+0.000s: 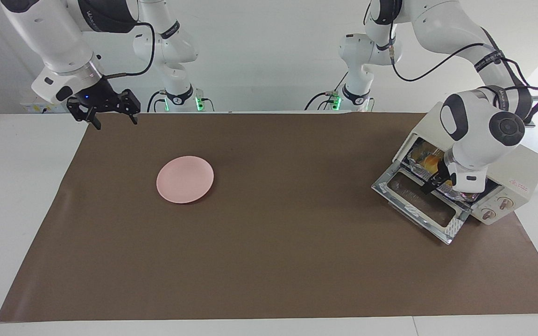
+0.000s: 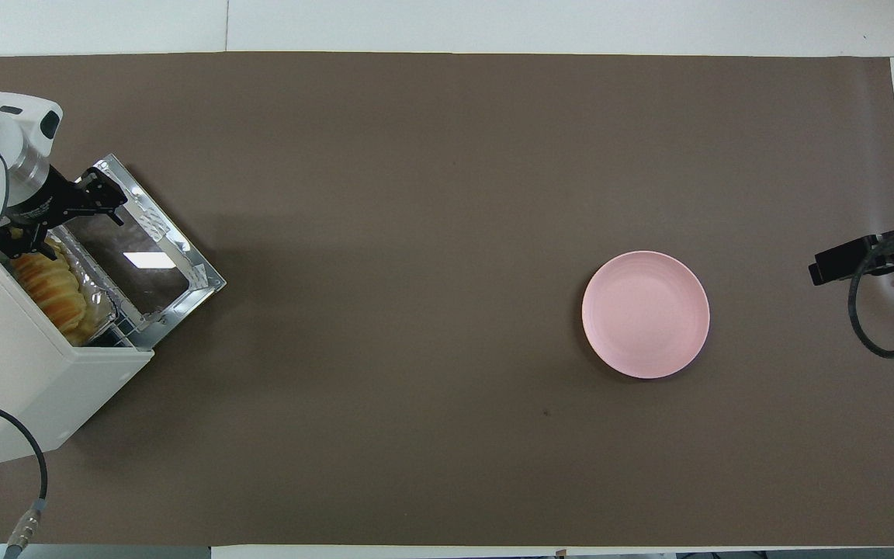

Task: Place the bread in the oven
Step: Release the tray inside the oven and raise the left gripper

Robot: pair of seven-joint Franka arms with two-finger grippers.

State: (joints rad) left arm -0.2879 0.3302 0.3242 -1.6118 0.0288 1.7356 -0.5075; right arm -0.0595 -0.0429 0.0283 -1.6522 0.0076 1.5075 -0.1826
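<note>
The cream-white oven (image 1: 516, 163) (image 2: 12, 388) stands at the left arm's end of the table, its glass door (image 1: 418, 205) (image 2: 144, 264) dropped open. Inside it lies the golden ridged bread (image 2: 51, 291) (image 1: 430, 161) on a crinkled foil tray (image 2: 98, 307). My left gripper (image 2: 59, 225) (image 1: 439, 179) hangs open just above the oven's mouth and the door's hinge, apart from the bread and holding nothing. The right gripper (image 1: 110, 114) waits open over the mat's edge at the right arm's end.
A round pink plate (image 1: 185, 179) (image 2: 645, 314) sits bare on the brown mat (image 1: 269, 261), toward the right arm's end. A cable (image 2: 28, 466) runs from the oven toward the left arm's end of the table.
</note>
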